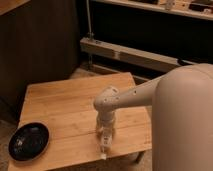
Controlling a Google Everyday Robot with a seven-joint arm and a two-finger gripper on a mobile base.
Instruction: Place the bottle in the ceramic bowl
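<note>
Gripper (105, 134) low at desk (60, 105) front edge, bottle (104, 146) directly under the jaws; whether they hold it, cannot tell. Bowl (29, 141) well apart, leftward in view.

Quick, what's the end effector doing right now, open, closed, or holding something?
End effector: down at the bottle near the wooden table's front edge; open, closed or holding cannot be told.

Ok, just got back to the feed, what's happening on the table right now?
The arm reaches over the table, its gripper down at the bottle near the front edge. Whether it grips the bottle is unclear. The bowl sits empty at the table's corner, left in view, well apart from the bottle, so the placing is not yet done.
</note>
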